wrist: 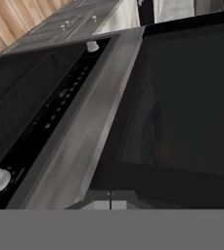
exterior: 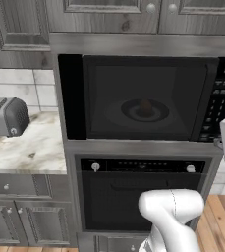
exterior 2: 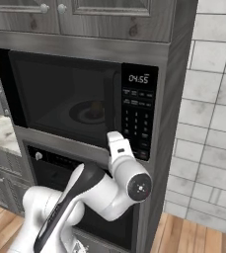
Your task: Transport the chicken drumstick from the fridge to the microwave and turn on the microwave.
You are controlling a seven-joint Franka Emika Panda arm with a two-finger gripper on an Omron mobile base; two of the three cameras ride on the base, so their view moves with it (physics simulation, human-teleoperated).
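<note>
The small golden-brown chicken drumstick (exterior: 145, 107) lies on the round turntable inside the built-in black and steel microwave (exterior 2: 65, 99), behind its shut dark glass door; in the hand view it shows only as a dim brownish spot (wrist: 161, 149) through the glass. The two-finger gripper (wrist: 109, 201) is closed on nothing, its tips pressed together close to the lower edge of the microwave front. From the right base view the white arm bends up in front of the black oven (exterior: 138, 197) with white round knobs under the microwave, and its last link (exterior 2: 119, 148) reaches the lower left corner of the black button panel (exterior 2: 138, 121), partly covering the bottom of the long black vertical handle (exterior 2: 116, 106). The panel's display reads 04:55 in pale digits; in the left base view the same display is cut by the edge. Left of the microwave a grey toaster (exterior: 6, 116) stands on a pale marbled counter (exterior: 30, 147) before white wall tiles. Grey wooden cabinets hang above
</note>
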